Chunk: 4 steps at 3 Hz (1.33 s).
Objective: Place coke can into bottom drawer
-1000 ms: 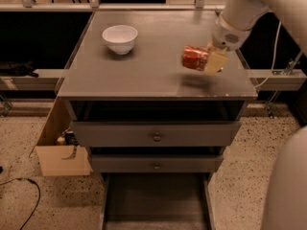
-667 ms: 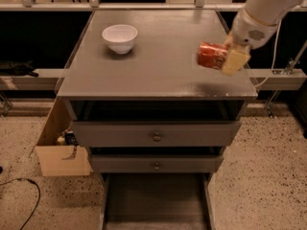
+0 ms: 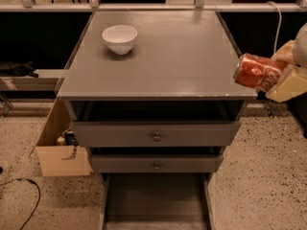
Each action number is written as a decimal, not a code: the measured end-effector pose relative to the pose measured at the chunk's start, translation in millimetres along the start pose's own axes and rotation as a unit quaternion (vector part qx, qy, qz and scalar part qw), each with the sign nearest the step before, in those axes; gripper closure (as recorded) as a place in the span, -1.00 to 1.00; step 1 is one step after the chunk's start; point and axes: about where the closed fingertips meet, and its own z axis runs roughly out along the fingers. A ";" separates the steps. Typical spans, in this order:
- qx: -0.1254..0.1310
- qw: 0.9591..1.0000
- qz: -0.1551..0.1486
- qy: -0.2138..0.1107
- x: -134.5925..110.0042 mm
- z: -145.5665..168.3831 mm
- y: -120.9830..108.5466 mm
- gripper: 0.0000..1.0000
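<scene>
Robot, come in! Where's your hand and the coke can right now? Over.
Status: gripper at right edge of cabinet, shut on coke can, can sideways. Below, bottom drawer open. Only the white bowl on top, well off the path.

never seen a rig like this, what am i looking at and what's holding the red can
One camera looks down at a grey three-drawer cabinet. At the picture's right edge is a robot arm's end effector, its two cream fingers shut on a small red-orange aluminium coke can, held on its side in the air beside the cabinet's front corner. A small round white bowl sits on the cabinet top. The bottom drawer, a wide shallow grey tray, stands open; the can is meant to go there.
</scene>
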 end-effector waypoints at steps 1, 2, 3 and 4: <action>-0.024 1.000 0.006 -0.003 17.3 -6.6 58.4 1.00; -0.078 0.997 0.006 -0.019 14.8 22.0 107.2 1.00; -0.172 0.985 0.016 -0.018 -6.2 103.2 149.7 1.00; -0.213 0.977 0.028 -0.005 -19.2 149.3 160.5 1.00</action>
